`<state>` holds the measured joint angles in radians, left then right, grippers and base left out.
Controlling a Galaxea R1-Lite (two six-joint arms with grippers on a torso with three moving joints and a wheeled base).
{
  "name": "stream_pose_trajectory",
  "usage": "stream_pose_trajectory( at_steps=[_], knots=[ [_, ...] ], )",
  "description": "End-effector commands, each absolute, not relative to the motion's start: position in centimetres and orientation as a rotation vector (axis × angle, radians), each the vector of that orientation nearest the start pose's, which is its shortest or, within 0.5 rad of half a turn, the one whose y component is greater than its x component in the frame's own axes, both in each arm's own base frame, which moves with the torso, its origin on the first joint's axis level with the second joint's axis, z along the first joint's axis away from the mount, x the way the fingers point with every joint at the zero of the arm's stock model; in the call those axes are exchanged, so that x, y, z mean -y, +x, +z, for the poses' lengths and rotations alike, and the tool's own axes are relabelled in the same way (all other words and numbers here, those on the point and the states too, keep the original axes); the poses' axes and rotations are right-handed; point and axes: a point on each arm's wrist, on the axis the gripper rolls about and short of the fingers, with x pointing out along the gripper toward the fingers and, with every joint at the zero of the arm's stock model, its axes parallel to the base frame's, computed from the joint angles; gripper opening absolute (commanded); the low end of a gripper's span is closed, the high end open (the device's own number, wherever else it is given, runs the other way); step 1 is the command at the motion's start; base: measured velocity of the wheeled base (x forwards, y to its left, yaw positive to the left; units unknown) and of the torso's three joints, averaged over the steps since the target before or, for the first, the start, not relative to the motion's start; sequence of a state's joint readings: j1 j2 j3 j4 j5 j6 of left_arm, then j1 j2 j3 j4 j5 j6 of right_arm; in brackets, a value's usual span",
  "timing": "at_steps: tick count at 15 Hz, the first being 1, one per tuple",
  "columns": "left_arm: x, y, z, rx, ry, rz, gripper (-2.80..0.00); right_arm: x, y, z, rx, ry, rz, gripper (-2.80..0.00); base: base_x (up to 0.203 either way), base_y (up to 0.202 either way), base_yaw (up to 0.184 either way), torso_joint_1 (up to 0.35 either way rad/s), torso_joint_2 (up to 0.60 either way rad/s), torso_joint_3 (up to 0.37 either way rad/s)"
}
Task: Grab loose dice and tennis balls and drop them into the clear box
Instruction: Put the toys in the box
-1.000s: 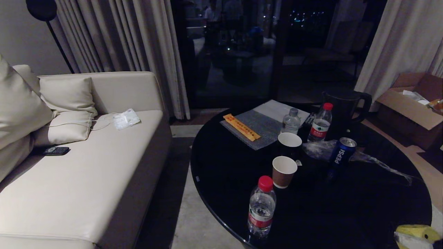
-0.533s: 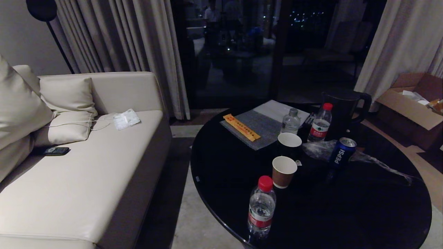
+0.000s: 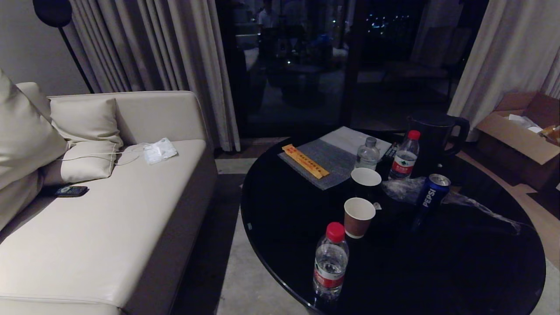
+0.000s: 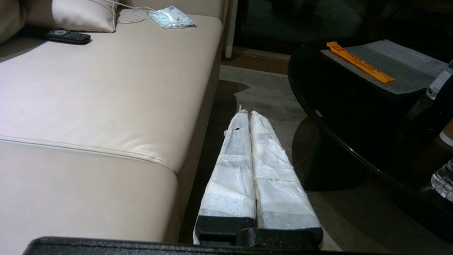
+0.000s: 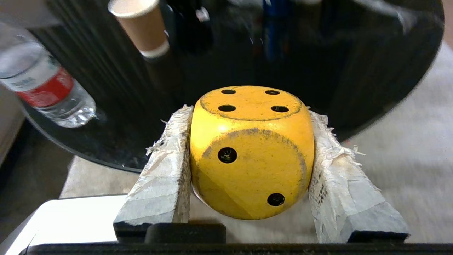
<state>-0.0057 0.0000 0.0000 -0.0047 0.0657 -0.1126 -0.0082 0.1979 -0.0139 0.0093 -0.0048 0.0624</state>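
Observation:
A yellow die [image 5: 251,152] with black dots is clamped between the padded white fingers of my right gripper [image 5: 249,111], which is shut on its two sides. In the right wrist view it hangs in front of the rim of the black round table [image 5: 106,148], over pale floor. My left gripper [image 4: 247,115] is shut and empty, its wrapped fingers pressed together, low between the sofa [image 4: 106,92] and the table. Neither gripper shows in the head view. The tennis balls and the clear box are out of view.
The black round table [image 3: 437,271] carries a red-capped bottle [image 3: 330,262], two paper cups [image 3: 358,216], a Pepsi can [image 3: 431,192], two more bottles, a dark kettle [image 3: 435,135] and a grey mat. A beige sofa [image 3: 109,210] stands left, a cardboard box [image 3: 520,135] right.
The yellow die and the right gripper's wrapped finger, seen at the bottom right corner of the head view a second ago, have dropped out of that view. Nothing else moved.

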Motion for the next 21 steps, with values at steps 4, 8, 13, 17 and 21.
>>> stream_pose_trajectory(
  at_steps=[4, 8, 13, 17, 21],
  knots=[
    [-0.16, -2.26, 7.56, 0.005, -0.115, 0.060, -2.80, 0.01, -2.33, 7.58, -0.008, 0.044, -0.002, -2.80, 0.000, 0.000, 0.000, 0.000, 0.00, 0.000],
    [-0.16, -2.26, 7.56, 0.005, -0.114, 0.060, -2.80, 0.01, -2.33, 7.58, -0.008, 0.050, -0.002, -2.80, 0.000, 0.000, 0.000, 0.000, 0.00, 0.000],
    [-0.15, -2.26, 7.59, 0.007, -0.108, 0.052, -2.80, 0.01, -2.33, 7.59, -0.006, 0.055, -0.004, -2.80, 0.000, 0.000, 0.000, 0.000, 0.00, 0.000],
    [-0.16, -2.26, 7.56, 0.005, -0.112, 0.058, -2.80, 0.01, -2.33, 7.59, -0.006, 0.055, -0.005, -2.80, 0.000, 0.000, 0.000, 0.000, 0.00, 0.000],
    [-0.14, -2.26, 7.54, 0.002, -0.088, 0.050, -2.80, 0.01, -2.33, 7.59, -0.006, 0.043, -0.003, -2.80, 0.000, 0.000, 0.000, 0.000, 0.00, 0.000]
  ],
)
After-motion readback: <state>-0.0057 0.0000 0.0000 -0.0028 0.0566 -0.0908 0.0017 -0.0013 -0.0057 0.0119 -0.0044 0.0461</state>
